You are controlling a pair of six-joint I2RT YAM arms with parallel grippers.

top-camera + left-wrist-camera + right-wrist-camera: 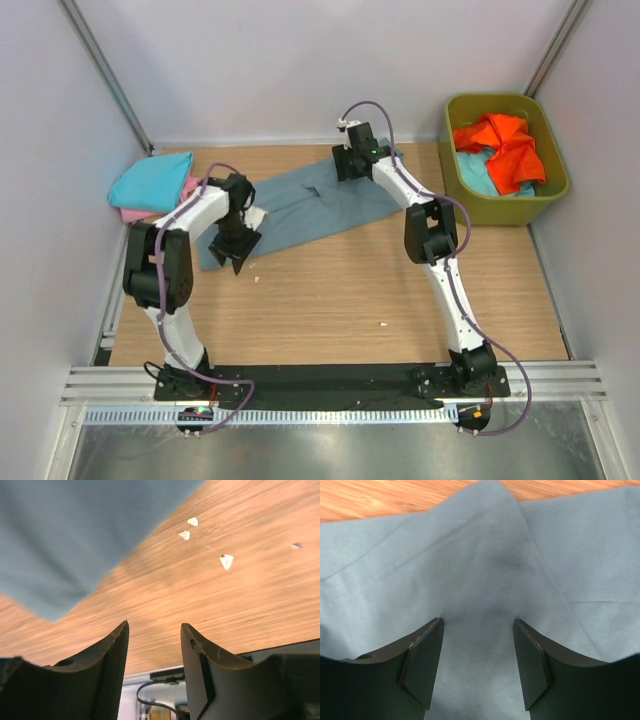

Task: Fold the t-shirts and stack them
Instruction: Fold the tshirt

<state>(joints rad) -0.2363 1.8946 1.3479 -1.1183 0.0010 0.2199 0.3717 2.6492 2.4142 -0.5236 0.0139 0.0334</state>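
At ten o'clock on the table [330,300] in our overhead view, a folded turquoise t-shirt [152,182] lies on a pink t-shirt [135,213] that peeks out at its near edge. Just at four o'clock from that pile hangs our left gripper [235,252], over the near-left corner of the grey-blue t-shirt [300,205]. Its wrist view shows the jaws wide with nothing between them, bare wood and a few white flecks [226,561] below. The grey-blue t-shirt lies spread in a long band from eight o'clock toward one o'clock across the middle. Our right gripper [348,168] is over its far end, jaws wide and empty, with creased cloth right beneath them. At two o'clock the olive-green tub [556,190] holds an orange t-shirt [505,150] over a light blue t-shirt [478,176].
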